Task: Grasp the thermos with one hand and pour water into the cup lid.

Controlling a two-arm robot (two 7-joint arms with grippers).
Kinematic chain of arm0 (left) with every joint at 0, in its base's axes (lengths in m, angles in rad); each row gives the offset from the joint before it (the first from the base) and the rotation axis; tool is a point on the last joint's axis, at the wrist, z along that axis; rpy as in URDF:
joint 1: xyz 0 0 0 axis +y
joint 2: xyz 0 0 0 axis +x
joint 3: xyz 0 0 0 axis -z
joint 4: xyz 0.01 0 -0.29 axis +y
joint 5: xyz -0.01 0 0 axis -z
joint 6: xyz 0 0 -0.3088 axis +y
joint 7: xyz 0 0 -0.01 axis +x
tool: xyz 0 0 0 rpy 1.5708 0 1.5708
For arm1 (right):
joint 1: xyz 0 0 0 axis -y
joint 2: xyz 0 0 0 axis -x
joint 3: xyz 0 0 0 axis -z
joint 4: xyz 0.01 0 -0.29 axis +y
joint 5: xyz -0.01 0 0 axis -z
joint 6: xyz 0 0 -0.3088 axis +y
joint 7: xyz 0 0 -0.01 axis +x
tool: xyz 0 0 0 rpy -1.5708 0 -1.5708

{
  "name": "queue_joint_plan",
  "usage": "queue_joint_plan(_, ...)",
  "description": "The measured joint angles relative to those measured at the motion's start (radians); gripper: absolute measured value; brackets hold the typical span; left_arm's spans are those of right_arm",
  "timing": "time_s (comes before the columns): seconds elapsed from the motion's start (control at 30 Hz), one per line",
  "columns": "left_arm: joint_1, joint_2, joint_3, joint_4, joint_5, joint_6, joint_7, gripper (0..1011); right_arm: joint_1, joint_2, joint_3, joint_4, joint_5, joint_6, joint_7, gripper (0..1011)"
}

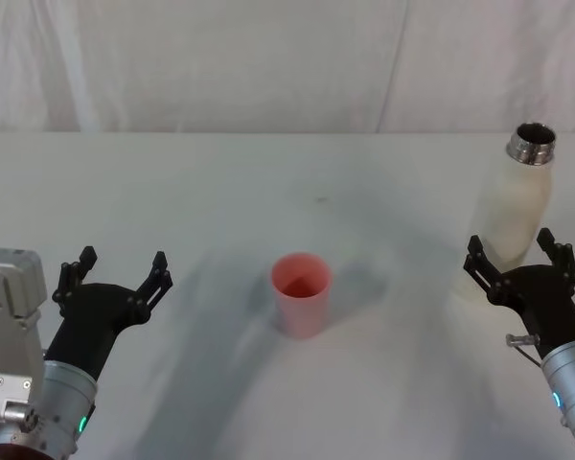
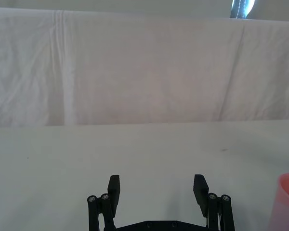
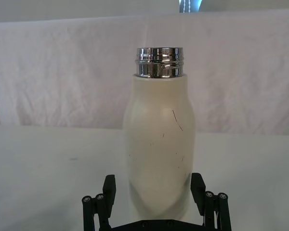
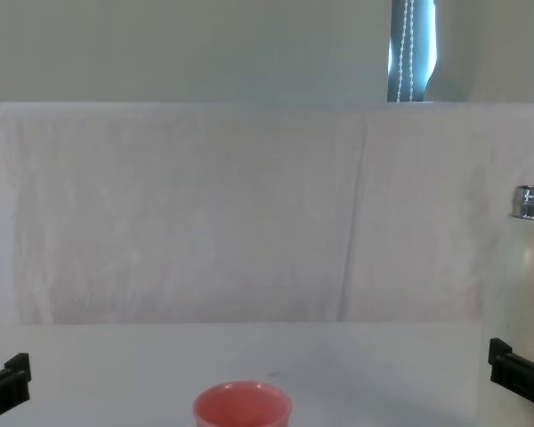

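Note:
The cream-white thermos [image 1: 516, 216] stands upright at the table's right side, its steel neck open at the top. My right gripper [image 1: 522, 257] is open just in front of it, one finger on either side of the thermos body [image 3: 159, 159] without touching it. The pink cup lid [image 1: 301, 293] stands upright in the middle of the table, and its rim [image 4: 242, 404] shows low in the chest view. My left gripper [image 1: 115, 273] rests open and empty at the left front. The cup lid's edge [image 2: 288, 202] lies to its right.
A white cloth hangs as a backdrop [image 4: 249, 213] behind the table. Bare tabletop separates the cup lid from both grippers.

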Motion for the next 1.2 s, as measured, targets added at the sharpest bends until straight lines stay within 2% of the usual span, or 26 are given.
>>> queue_joint_plan(0.53, 0.000, 0.000, 0.000, 0.000, 0.000, 0.000, 0.000, 1001, 0.045, -0.039, 0.020, 0.044, -0.017, 0.007, 0.015, 1003)
queue_joint_plan(1.2, 0.000, 0.000, 0.000, 0.000, 0.000, 0.000, 0.000, 1001, 0.116, -0.046, 0.023, 0.108, -0.056, 0.002, 0.023, 1003)
